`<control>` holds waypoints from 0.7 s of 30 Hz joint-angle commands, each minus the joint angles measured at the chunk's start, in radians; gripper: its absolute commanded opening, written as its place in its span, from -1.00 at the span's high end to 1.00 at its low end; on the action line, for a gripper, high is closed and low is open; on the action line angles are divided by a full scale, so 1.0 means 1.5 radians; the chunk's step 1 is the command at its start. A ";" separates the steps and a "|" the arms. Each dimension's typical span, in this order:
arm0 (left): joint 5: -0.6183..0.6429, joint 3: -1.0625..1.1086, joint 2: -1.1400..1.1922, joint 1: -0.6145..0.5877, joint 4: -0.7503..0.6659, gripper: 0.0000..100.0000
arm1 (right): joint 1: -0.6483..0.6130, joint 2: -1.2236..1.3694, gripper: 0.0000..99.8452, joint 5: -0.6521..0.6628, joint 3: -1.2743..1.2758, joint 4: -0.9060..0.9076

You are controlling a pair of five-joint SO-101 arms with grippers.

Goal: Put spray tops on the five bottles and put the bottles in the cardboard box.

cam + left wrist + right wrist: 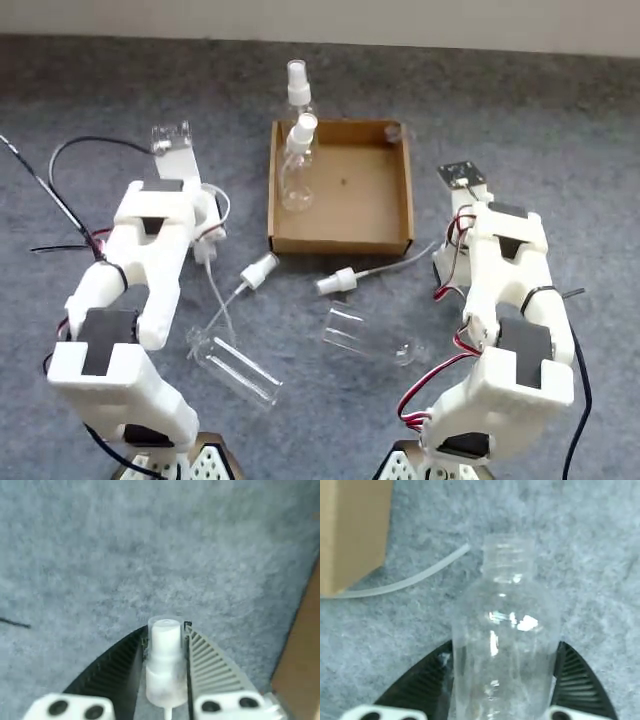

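My left gripper (pixel 166 628) is shut on a white spray top (pixel 165 660), whose thin tube hangs down below the gripper (pixel 205 245) in the high view. My right gripper (pixel 504 647) is part open around a clear, topless bottle (pixel 502 615), neck pointing away, just right of the cardboard box (pixel 340 242). One topped bottle (pixel 297 165) lies inside the box. Another topped bottle (pixel 299 90) stands behind it. Two clear open bottles (pixel 235 368) (pixel 375 340) lie on the carpet in front. Two loose spray tops (pixel 258 272) (pixel 337 283) lie between them and the box.
The long tube (pixel 405 580) of one loose spray top runs across the grey carpet toward my right gripper (pixel 445 262). A box corner (pixel 350 530) sits close to that gripper, and the box wall (pixel 302 655) edges the left wrist view. Cables trail beside both arms.
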 commanded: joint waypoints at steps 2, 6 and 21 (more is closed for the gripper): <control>0.001 -0.201 -0.008 0.018 -0.008 0.99 | -0.002 -0.001 0.52 -0.003 -0.024 -0.022; 0.001 -0.318 -0.008 0.016 0.008 0.99 | -0.002 -0.001 0.52 -0.002 -0.024 -0.022; 0.000 -0.648 -0.061 -0.046 0.261 0.99 | 0.016 -0.002 0.52 -0.003 -0.076 -0.030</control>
